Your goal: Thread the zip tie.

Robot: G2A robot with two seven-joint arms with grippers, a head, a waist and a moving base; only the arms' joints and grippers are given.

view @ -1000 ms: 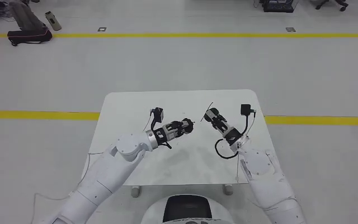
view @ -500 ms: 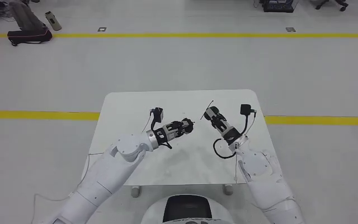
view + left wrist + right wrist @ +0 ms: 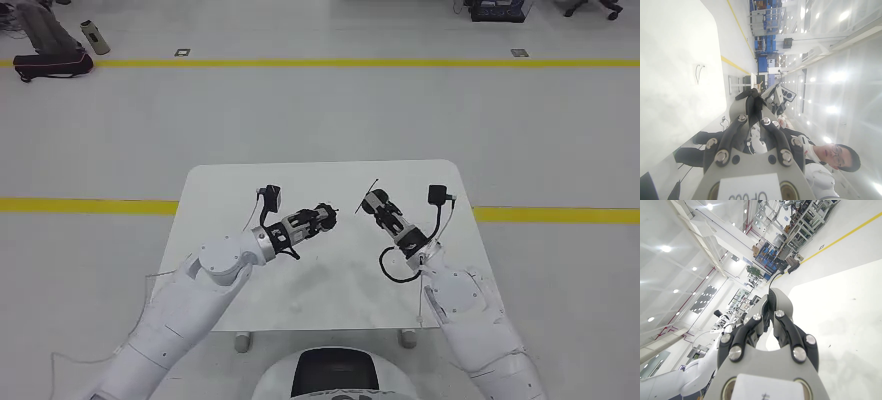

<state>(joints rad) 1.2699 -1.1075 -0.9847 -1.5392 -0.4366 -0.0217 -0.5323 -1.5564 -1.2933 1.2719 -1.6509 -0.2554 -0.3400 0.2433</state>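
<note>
Facing each other above the middle of the desk point(image 3: 215, 195), the two grippers sit near one another with a small gap between their tips. The left arm bends at the elbow by the near left corner, and its forearm slants inward. The left gripper point(image 3: 327, 213) has its jaws pressed together on a dark strip point(image 3: 743, 95) that juts from the fingertips. I cannot tell whether this strip is part of the tie. The right forearm angles in from the near right edge. The right gripper point(image 3: 366, 203) has its jaws closed narrowly on the zip tie point(image 3: 374, 188), whose thin free end pokes out past the fingertips toward the far edge, clear of the desk.
</note>
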